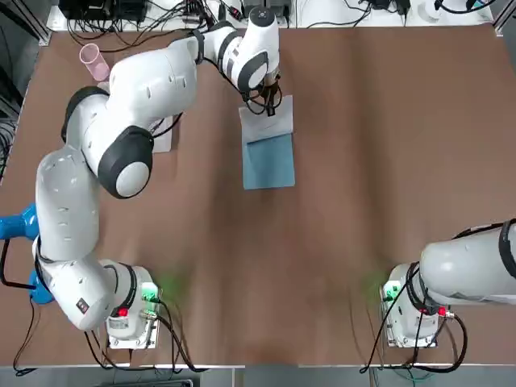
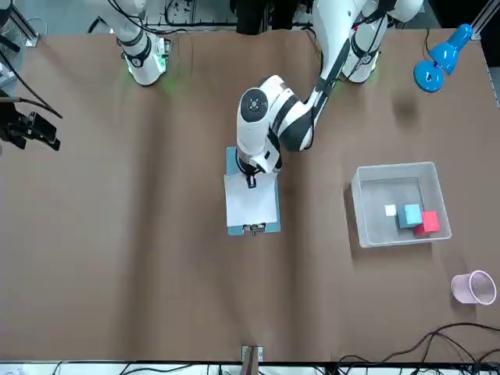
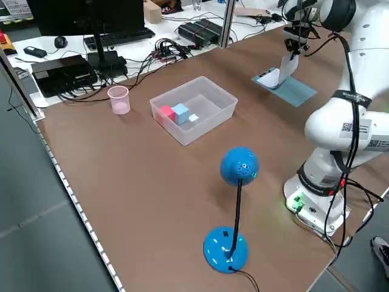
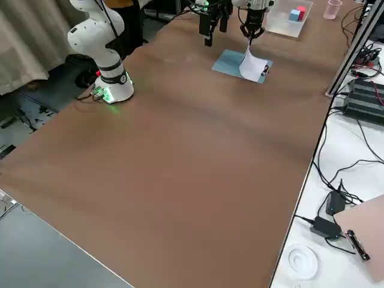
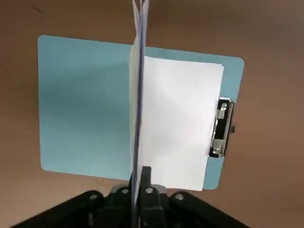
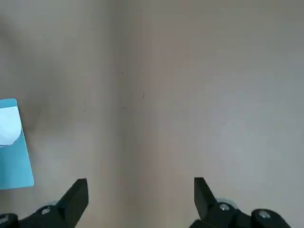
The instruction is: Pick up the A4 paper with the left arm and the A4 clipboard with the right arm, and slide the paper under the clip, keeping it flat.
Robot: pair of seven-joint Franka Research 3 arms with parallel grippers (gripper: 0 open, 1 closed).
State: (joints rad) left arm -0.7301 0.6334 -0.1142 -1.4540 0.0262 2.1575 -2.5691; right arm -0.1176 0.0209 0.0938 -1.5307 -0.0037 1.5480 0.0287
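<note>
The light blue A4 clipboard (image 1: 270,165) lies flat on the brown table at the far middle, its silver clip (image 5: 221,127) at the far short edge. The white A4 paper (image 5: 175,118) rests on the board with one end by the clip; whether it lies under the clip I cannot tell. The paper's other end is lifted upright, and my left gripper (image 2: 251,181) is shut on that raised edge above the board. My right gripper (image 6: 140,190) hangs open over bare table off to the right, holding nothing, with a corner of the clipboard (image 6: 14,161) in its view.
A clear plastic bin (image 2: 394,170) with red, blue and white blocks stands on the robot's left of the board. A pink cup (image 2: 473,287) stands at the far left corner. A blue desk lamp (image 2: 437,62) stands near the left arm's base.
</note>
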